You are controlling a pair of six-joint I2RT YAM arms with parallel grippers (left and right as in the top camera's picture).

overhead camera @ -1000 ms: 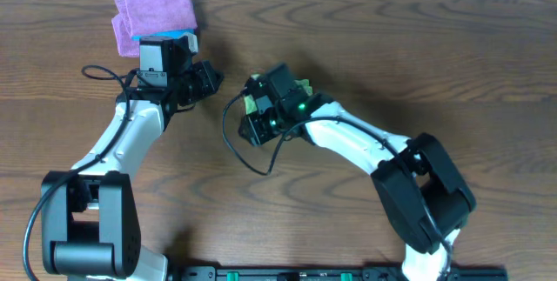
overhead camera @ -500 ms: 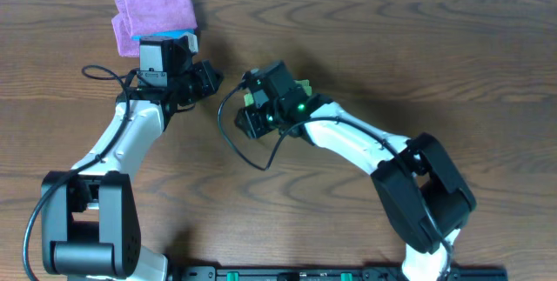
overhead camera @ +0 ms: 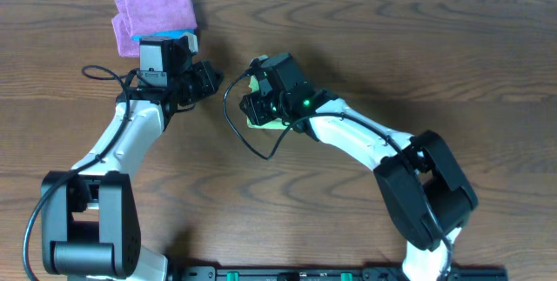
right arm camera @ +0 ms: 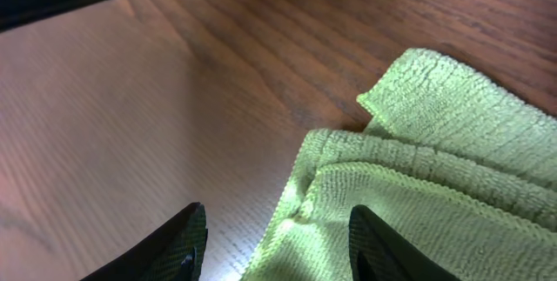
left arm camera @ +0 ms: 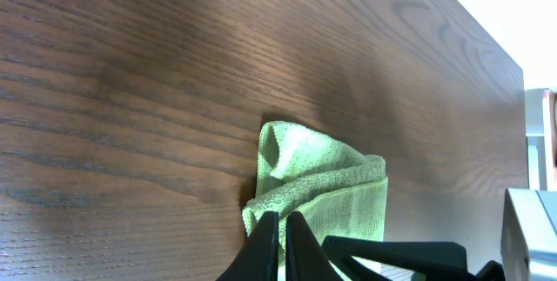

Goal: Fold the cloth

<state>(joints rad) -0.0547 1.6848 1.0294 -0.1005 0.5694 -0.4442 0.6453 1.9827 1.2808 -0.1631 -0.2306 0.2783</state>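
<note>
A green cloth (overhead camera: 258,121) lies folded in layers on the wooden table and is mostly hidden under my right wrist in the overhead view. It shows clearly in the left wrist view (left arm camera: 324,185) and the right wrist view (right arm camera: 426,185). My right gripper (right arm camera: 283,244) is open and hangs low over the cloth's left edge, one finger over bare wood and one over the cloth. It holds nothing. My left gripper (left arm camera: 278,239) is shut and empty, pointing at the cloth from the left, a short way off (overhead camera: 209,77).
A folded purple cloth (overhead camera: 155,13) lies at the table's back left with a blue one (overhead camera: 180,35) beneath it, right behind my left wrist. A black cable (overhead camera: 248,155) loops from my right arm over the table's middle.
My right wrist has shifted a little toward the back, and more of the green cloth now shows at its near side. My left arm has not moved.
</note>
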